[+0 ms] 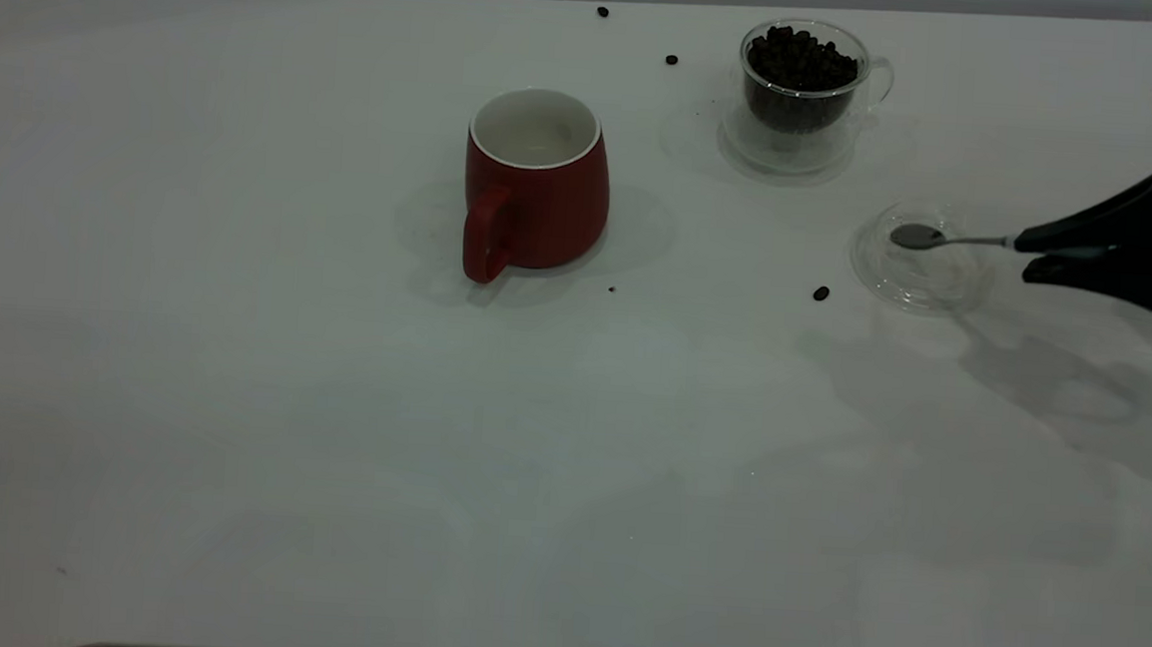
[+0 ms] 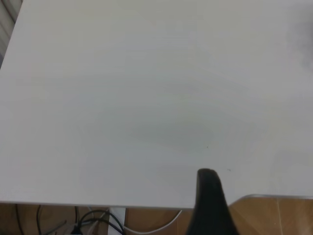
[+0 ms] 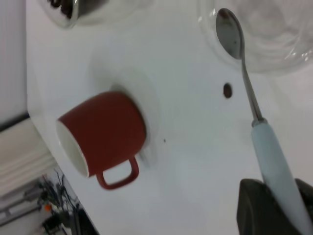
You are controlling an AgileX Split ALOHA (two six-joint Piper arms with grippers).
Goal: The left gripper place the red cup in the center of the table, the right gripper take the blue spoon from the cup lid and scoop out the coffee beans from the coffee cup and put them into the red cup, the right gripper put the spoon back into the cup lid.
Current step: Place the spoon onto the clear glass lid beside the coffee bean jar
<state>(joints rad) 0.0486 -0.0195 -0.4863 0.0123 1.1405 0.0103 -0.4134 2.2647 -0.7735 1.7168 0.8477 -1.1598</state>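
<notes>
Red cup (image 1: 542,196): upright near the middle of the worktop (image 1: 232,392), white inside showing, handle turned toward the near edge in the exterior view; nothing touches it.
Coffee cup (image 1: 802,92): clear glass, standing far back and to the right of the red cup, well apart from it, handle pointing right.
Coffee beans (image 1: 800,59): heaped to the rim inside the coffee cup.
Loose beans: 1 (image 1: 821,293) between the red cup and the cup lid, just off the lid's edge; 2 more (image 1: 671,59) near the far edge, left of the coffee cup.
Cup lid (image 1: 914,274): clear glass disc lying flat, nearer and to the right of the coffee cup.
Blue spoon (image 1: 926,237): metal bowl over the cup lid, empty in the right wrist view; whether it touches the glass cannot be told. Neck runs right; pale blue handle sits between the fingers.
Right tool (image 1: 1025,257): at the right edge, low over the worktop, closed on the spoon's handle.
Left tool (image 2: 208,182): only 1 dark finger shows in its own wrist view, over the bare worktop near an edge; open or closed cannot be told.
</notes>
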